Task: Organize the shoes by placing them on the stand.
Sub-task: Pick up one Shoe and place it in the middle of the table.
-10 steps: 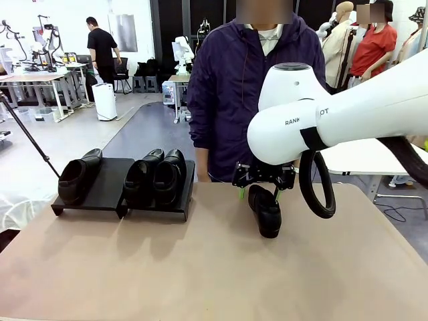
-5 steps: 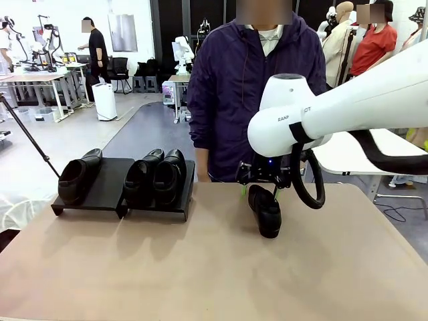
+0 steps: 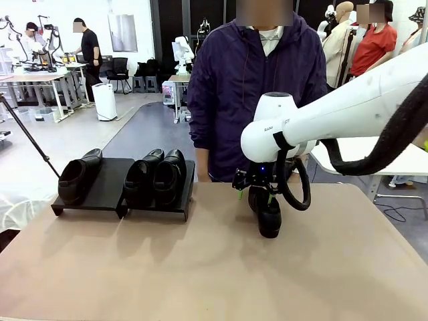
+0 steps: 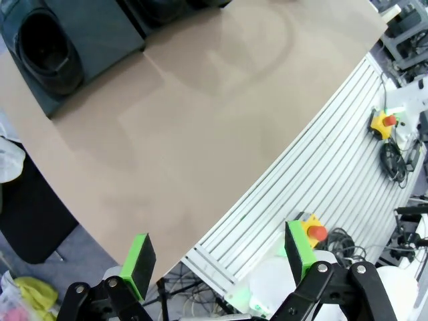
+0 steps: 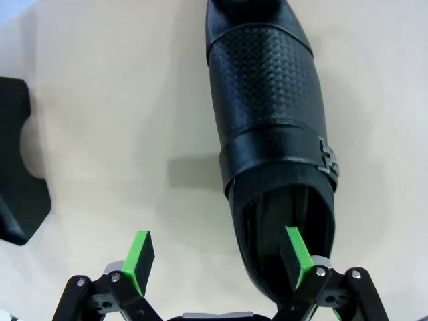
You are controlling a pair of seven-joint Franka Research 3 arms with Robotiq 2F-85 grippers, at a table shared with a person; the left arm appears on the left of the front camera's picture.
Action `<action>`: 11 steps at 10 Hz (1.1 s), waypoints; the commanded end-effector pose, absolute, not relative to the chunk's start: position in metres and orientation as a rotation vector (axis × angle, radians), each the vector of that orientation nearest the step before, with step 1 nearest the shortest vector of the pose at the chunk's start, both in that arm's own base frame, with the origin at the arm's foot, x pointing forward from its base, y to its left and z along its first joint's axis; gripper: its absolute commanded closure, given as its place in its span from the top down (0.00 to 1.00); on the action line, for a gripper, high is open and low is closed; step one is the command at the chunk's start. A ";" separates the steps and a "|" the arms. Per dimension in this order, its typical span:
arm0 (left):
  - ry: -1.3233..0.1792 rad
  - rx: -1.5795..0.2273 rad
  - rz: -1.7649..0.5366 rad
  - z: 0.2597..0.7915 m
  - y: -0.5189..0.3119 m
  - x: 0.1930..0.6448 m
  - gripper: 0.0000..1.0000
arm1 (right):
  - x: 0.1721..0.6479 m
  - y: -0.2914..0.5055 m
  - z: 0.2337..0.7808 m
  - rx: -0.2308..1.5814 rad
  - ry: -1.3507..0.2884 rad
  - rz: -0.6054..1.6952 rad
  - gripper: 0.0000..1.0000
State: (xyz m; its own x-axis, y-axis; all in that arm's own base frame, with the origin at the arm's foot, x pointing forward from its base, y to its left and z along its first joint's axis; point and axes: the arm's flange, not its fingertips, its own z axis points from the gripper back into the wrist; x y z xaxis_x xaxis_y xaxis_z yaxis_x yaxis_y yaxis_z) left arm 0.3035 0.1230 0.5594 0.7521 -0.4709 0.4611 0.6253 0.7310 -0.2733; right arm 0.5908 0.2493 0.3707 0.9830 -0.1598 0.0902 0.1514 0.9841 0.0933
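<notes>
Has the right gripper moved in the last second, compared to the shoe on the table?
Yes. The right gripper has come lower over the lone shoe, which has stayed in place; its jaws are open above the shoe's heel end.

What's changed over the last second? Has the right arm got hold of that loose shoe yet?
Not yet. The right gripper has come down over the loose shoe's heel opening, jaws open, one pad above it, nothing gripped. The shoe has not moved. Three shoes on the stand and the left gripper are unchanged.

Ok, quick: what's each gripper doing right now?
Left gripper: open, holding nothing.
Right gripper: open, one finger above the loose shoe, not gripping.
</notes>
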 end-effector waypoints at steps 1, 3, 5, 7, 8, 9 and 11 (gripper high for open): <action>-0.369 -0.434 -0.619 0.561 0.123 0.303 1.00 | 0.606 0.253 0.365 0.052 -0.096 -0.142 1.00; -0.369 -0.434 -0.619 0.561 0.123 0.303 1.00 | 0.613 0.254 0.353 0.036 -0.076 -0.147 1.00; -0.369 -0.434 -0.619 0.561 0.123 0.303 1.00 | 0.618 0.253 0.346 0.029 -0.082 -0.139 1.00; -0.369 -0.434 -0.619 0.561 0.123 0.303 1.00 | 0.620 0.254 0.341 0.022 -0.065 -0.136 0.40; -0.369 -0.434 -0.619 0.561 0.123 0.303 1.00 | 0.621 0.254 0.340 0.020 -0.059 -0.133 0.00; -0.369 -0.434 -0.619 0.561 0.123 0.303 1.00 | 0.622 0.254 0.339 0.013 -0.055 -0.132 0.00; -0.369 -0.434 -0.619 0.561 0.123 0.303 1.00 | 0.623 0.254 0.341 -0.002 -0.043 -0.132 0.00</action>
